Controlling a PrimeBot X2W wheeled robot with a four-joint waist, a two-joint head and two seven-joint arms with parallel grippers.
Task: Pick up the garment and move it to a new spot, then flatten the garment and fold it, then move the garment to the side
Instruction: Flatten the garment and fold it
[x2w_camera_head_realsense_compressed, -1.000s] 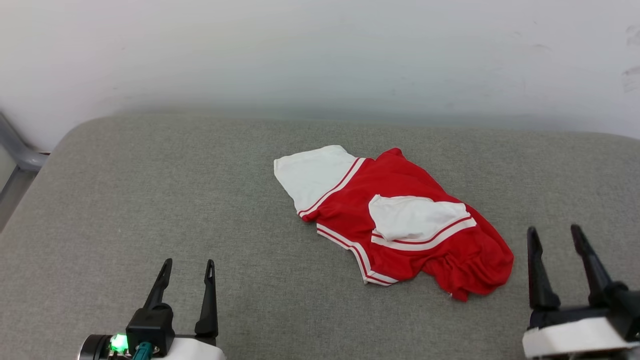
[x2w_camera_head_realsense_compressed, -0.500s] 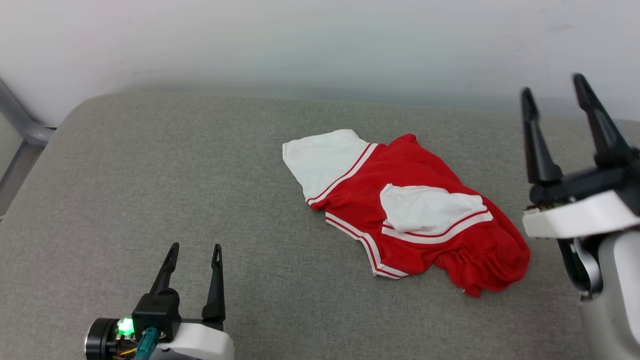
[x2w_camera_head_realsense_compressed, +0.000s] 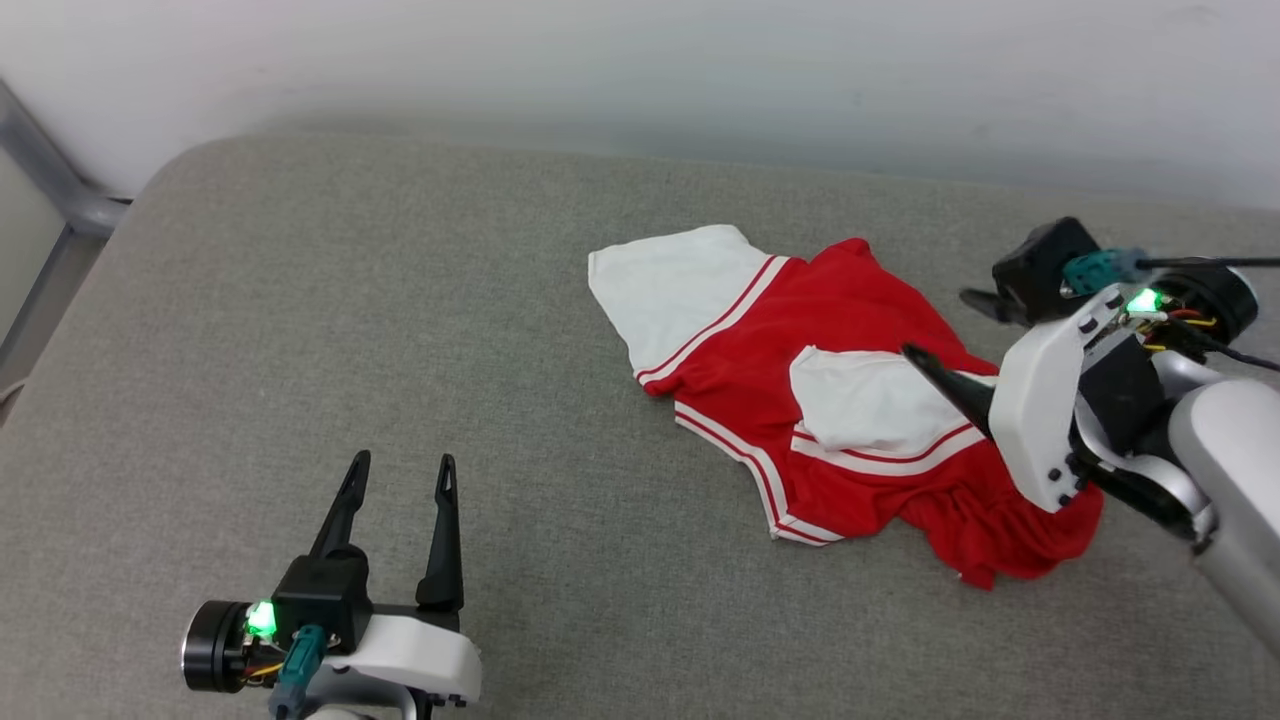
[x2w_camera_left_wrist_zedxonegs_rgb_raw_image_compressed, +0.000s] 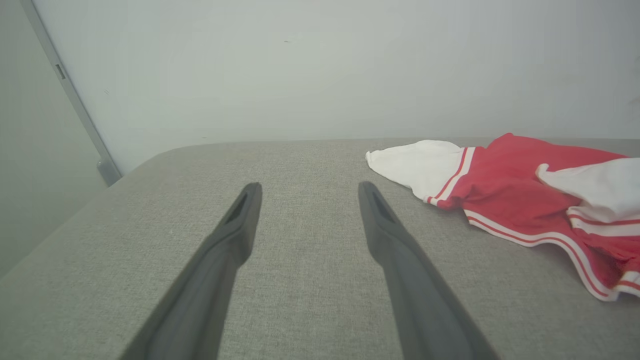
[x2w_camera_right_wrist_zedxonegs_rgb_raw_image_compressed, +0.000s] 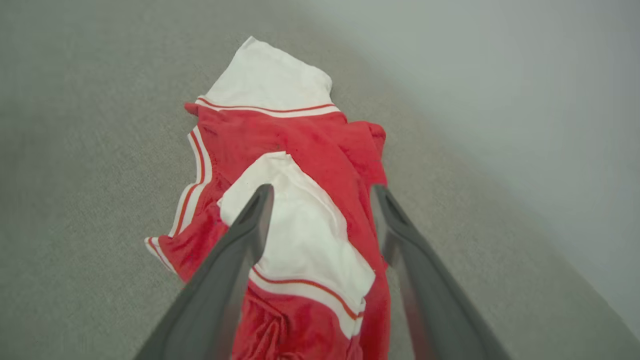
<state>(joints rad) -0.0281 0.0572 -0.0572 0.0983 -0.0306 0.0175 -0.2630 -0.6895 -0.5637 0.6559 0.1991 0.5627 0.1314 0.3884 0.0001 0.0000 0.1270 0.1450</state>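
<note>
Metal bar: a grey bar (x2w_camera_head_realsense_compressed: 55, 180) slants down the far left edge, beside the rounded corner of the cushion.

Left hand: my left hand (x2w_camera_head_realsense_compressed: 403, 458) sits low on the left over the cushion, its fingers pointing away from me toward the wall. In its wrist view (x2w_camera_left_wrist_zedxonegs_rgb_raw_image_compressed: 308, 186) the two fingers stand well apart with grey fabric between them, and it grips nothing. It is well apart from the shirt, and a green light glows at its wrist.

Cushion: a wide grey woven cushion (x2w_camera_head_realsense_compressed: 300, 300) runs across in front of me, with a pale wall (x2w_camera_head_realsense_compressed: 600, 60) behind it.

Shirt: the red shirt (x2w_camera_head_realsense_compressed: 850, 300) lies crumpled on the cushion, right of centre. My left wrist view has it off to the right (x2w_camera_left_wrist_zedxonegs_rgb_raw_image_compressed: 505, 170).

Sleeves: one white sleeve (x2w_camera_head_realsense_compressed: 670, 285) with red-striped trim spreads flat at the shirt's left end. The other white sleeve (x2w_camera_head_realsense_compressed: 860, 400) is folded over on top of the red body.

Hem: bunched red cloth (x2w_camera_head_realsense_compressed: 1000, 540) is heaped at the shirt's right, near end.

Right hand: my right hand (x2w_camera_head_realsense_compressed: 935, 322) reaches in from the right, turned so its fingers point leftward over the shirt's right half. They are spread wide and hold nothing. In its wrist view (x2w_camera_right_wrist_zedxonegs_rgb_raw_image_compressed: 321, 188) the folded white sleeve lies between the two fingers, with the shirt (x2w_camera_right_wrist_zedxonegs_rgb_raw_image_compressed: 310, 135) stretching beyond them. I cannot tell whether the tips touch the cloth.
</note>
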